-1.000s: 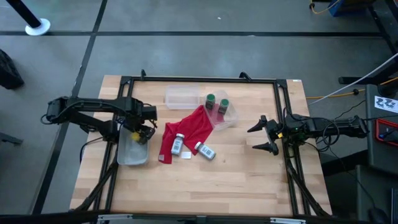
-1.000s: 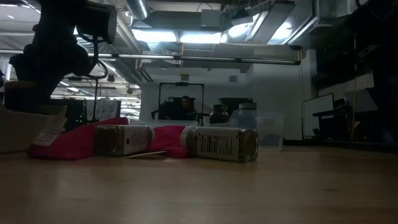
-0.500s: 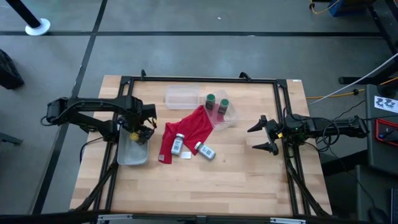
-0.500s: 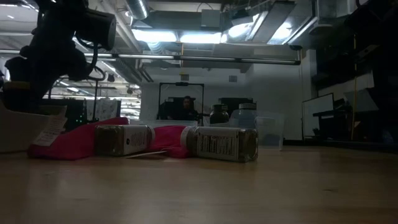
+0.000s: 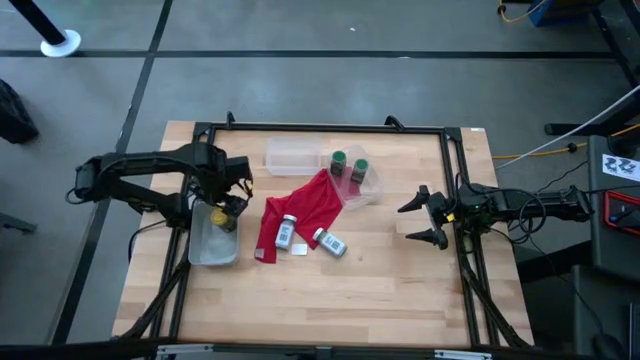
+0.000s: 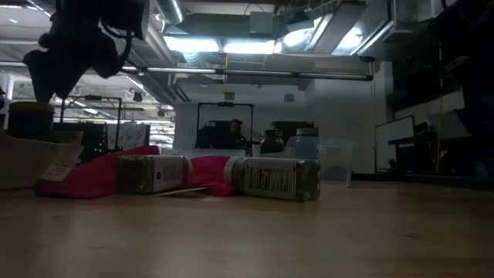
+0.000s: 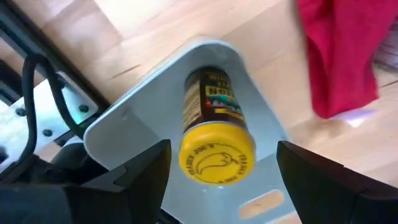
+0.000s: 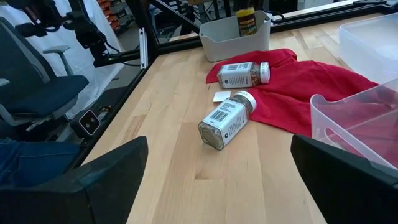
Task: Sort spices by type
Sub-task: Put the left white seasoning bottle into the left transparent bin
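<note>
Five small cylindrical spice jars on the pale wooden table (image 5: 400, 290). Yellow-capped jar (image 7: 214, 140) upright inside grey open-topped plastic bin (image 5: 205, 248) at table's left side. Left gripper (image 5: 232, 186) raised just above it, fingers spread wide either side of the cap, not touching, empty. Two silver-grey jars with white labels lying on their sides mid-table: one (image 5: 287, 230) on crumpled red cloth (image 5: 310, 205), the other (image 5: 330, 241) just beside the cloth's edge on bare wood. Two green-capped jars with dark contents (image 5: 348, 166) upright, side by side, apparently inside clear plastic tub (image 5: 368, 190); rim hard to trace from above. Second clear tub (image 5: 293, 156) behind the cloth. Right gripper (image 5: 432, 218) parked near table's right edge, fingers wide apart, empty.
</note>
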You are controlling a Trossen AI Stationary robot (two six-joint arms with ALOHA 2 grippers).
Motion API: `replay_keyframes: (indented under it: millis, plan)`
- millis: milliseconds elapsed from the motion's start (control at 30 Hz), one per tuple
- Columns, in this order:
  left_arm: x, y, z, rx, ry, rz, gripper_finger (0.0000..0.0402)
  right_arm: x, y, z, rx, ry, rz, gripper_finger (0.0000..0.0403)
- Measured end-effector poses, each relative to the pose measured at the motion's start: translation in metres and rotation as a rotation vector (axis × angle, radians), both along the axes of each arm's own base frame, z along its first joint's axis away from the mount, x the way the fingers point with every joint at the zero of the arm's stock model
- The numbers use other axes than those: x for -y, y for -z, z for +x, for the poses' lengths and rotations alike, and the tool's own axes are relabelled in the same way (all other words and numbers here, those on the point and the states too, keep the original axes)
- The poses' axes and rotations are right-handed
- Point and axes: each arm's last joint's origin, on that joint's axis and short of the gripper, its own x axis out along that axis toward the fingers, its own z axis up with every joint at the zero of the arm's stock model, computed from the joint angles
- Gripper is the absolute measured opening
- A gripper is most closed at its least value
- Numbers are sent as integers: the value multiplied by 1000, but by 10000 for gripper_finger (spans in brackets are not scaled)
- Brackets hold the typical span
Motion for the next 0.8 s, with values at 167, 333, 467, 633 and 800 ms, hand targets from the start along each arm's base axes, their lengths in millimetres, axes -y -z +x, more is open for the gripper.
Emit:
replay_keyframes:
  millis: [167, 333, 467, 633, 800]
  plan:
    - [-2, -12, 11, 109, -35, 28, 276, 0, 0, 0, 1, 0, 0, 395]
    - [-3, -20, 32, 331, -26, 76, 276, 0, 0, 0, 0, 0, 0, 394]
    - [-3, -27, 51, 532, -9, 112, 276, 0, -1, 0, 7, 0, 1, 395]
    - [0, -41, 72, 779, 35, 168, 276, 0, -1, 0, 13, 0, 1, 395]
    - [7, -47, 91, 926, 79, 210, 276, 0, -1, 0, 13, 0, 1, 395]
